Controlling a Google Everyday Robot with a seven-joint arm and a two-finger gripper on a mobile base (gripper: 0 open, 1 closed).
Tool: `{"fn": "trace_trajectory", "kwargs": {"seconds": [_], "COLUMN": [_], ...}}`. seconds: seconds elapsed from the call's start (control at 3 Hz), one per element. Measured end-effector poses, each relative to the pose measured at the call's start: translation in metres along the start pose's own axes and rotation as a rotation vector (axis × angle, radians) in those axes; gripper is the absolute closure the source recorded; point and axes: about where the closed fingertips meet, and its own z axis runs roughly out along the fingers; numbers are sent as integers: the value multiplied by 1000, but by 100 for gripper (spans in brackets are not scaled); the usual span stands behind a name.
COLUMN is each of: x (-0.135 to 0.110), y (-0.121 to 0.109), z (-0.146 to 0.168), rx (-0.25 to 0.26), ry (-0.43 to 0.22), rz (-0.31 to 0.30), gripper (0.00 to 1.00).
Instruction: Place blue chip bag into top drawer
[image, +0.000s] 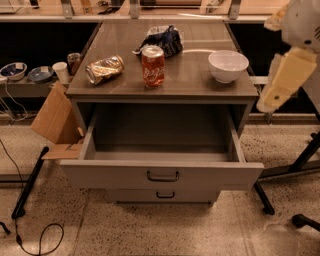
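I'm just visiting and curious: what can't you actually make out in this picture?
Camera view:
- blue chip bag: near edge hidden behind the red soda can.
- top drawer: floor near the front hidden by its own front panel.
- end effector: at the right edge, partly cut off by the frame.

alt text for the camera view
Top drawer stands open and empty below a cabinet top holding the blue chip bag, a red can, gold can and bowl. Robot arm at right; end effector partly in view.
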Motion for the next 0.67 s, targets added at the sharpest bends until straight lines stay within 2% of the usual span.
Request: {"fn": "trace_trajectory", "kwargs": {"seconds": [0.33,0.67], "x": [-47,-81], "y": [-64,-109], "z": [5,19], "rx": [96,149], "ry": [-84,-127], "rz": [-12,-13], "gripper": [0,0]}}
